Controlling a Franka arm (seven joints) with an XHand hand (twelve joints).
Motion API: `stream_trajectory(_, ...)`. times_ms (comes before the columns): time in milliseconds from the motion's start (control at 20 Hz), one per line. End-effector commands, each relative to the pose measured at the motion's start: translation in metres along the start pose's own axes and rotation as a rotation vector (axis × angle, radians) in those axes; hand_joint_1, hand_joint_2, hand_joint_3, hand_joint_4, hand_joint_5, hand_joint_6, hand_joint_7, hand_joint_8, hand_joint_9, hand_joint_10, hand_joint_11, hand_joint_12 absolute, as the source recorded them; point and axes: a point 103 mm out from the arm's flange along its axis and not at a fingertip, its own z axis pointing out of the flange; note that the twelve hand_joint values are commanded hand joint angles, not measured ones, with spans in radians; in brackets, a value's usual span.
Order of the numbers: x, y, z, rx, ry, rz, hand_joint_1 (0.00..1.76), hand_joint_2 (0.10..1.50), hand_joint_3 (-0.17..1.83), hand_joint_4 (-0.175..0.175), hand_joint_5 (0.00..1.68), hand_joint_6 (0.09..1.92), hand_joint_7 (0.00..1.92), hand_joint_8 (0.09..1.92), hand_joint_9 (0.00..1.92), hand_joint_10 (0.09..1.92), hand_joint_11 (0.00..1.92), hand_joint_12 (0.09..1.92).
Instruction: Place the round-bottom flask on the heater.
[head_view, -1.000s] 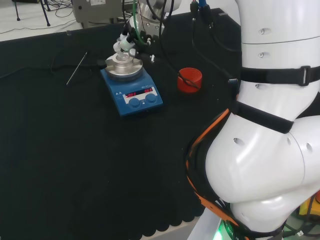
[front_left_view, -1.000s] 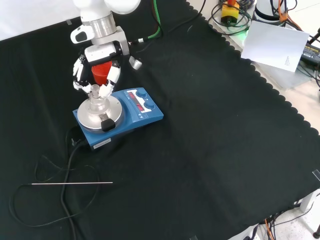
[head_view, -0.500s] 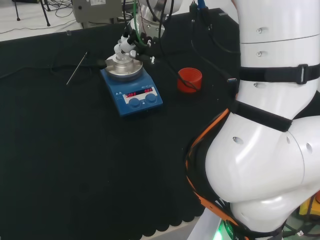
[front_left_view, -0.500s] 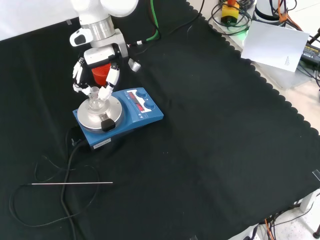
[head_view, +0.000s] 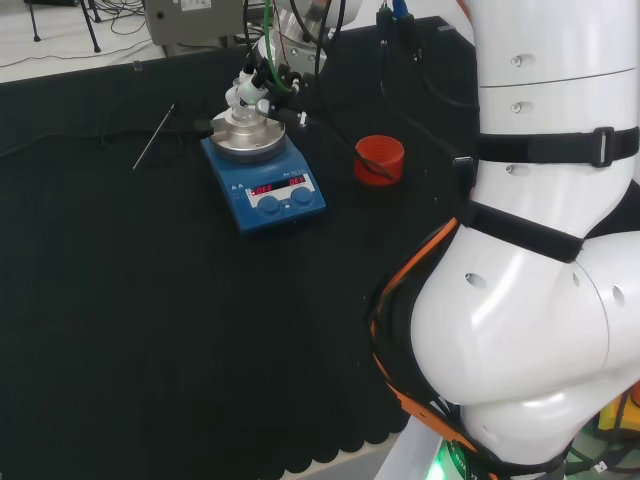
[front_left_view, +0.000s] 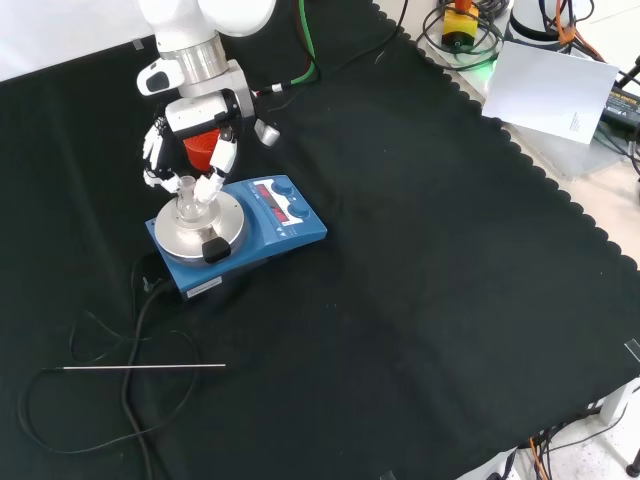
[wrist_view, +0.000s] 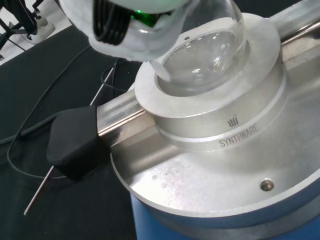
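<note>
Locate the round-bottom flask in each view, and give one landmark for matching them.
Head view: round-bottom flask upper left of centre, on the heater's metal block, below the hand.
Front view: flask at upper left, between the hand's fingers.
Wrist view: its bulb sits in the block's round well.
Shared landmark: the blue heater.

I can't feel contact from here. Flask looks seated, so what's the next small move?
Probably open the robot hand and lift straight up. The round-bottom flask already sits in the heater's metal well, and the fingers are at its neck.
</note>
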Motion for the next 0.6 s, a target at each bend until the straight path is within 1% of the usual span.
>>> stream_trajectory(50,-0.0005,-0.0023,0.0012,0.009,0.008,-0.005,1.09,0.76,0.58,0.175,1.13,0.89,0.74,0.57,0.94,0.41,0.61,1.17)
stream_trajectory(250,-0.0018,-0.0039,0.0001,0.016,0.020,-0.010,1.08,0.85,0.39,0.175,1.12,0.84,0.70,0.58,0.90,0.42,0.57,1.20)
stream_trajectory(450,-0.0023,-0.0050,-0.0022,0.014,0.022,-0.010,1.06,0.94,0.24,0.175,1.07,0.87,0.67,0.60,0.86,0.46,0.54,1.21)
stream_trajectory(500,-0.0025,-0.0052,-0.0027,0.017,0.021,-0.010,1.05,0.89,0.28,0.122,1.01,0.85,0.67,0.59,0.86,0.47,0.54,1.21)
stream_trajectory(550,-0.0028,-0.0054,-0.0032,0.019,0.022,-0.010,1.04,0.81,0.40,0.070,0.94,0.84,0.67,0.58,0.85,0.47,0.53,1.20)
stream_trajectory(600,-0.0036,-0.0058,-0.0043,0.020,0.023,-0.012,1.04,0.73,0.52,0.036,0.88,0.84,0.66,0.58,0.84,0.48,0.52,1.21)
